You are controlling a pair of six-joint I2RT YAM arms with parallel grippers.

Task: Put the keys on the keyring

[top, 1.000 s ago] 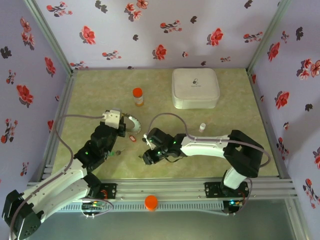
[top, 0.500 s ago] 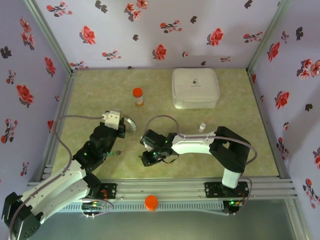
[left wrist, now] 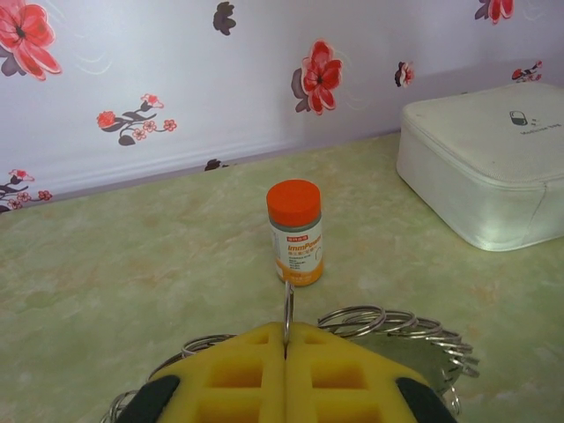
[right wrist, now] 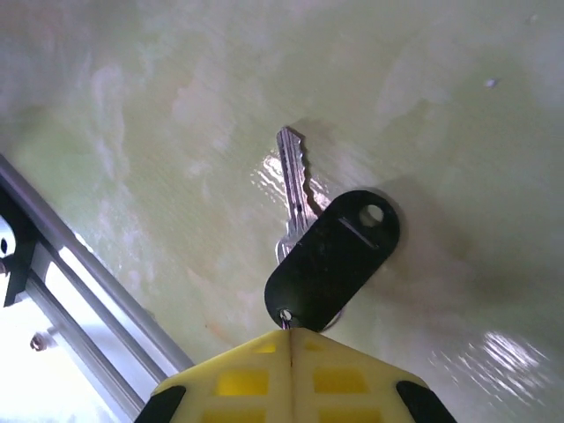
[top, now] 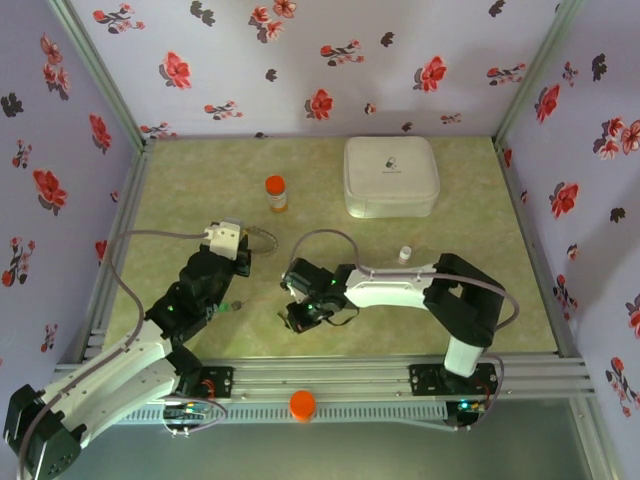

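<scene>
In the left wrist view my left gripper (left wrist: 286, 333) is shut on one upright wire loop of the keyring (left wrist: 392, 320). The rest of its coiled grey loops spread out low on both sides of the yellow pads. In the top view this gripper (top: 243, 258) holds the keyring (top: 262, 238) above the table's left middle. My right gripper (right wrist: 289, 331) is shut on the small ring of a key with a black head (right wrist: 333, 256), whose metal blade lies on the tabletop. From above, the right gripper (top: 297, 318) points down near the front edge. A small green key (top: 236, 306) lies by the left arm.
An orange-capped bottle (top: 275, 193) stands behind the keyring, also seen ahead of the left gripper (left wrist: 295, 231). A white rounded-square case (top: 390, 175) sits at the back right, and a small white cap (top: 404, 254) lies near the right arm. The front rail (right wrist: 79, 317) runs close to the right gripper.
The right gripper has closed from partly open onto the black key's small ring after shifting a little left. The keyring in the left gripper has turned from a thick crescent to a thin, open loop.
</scene>
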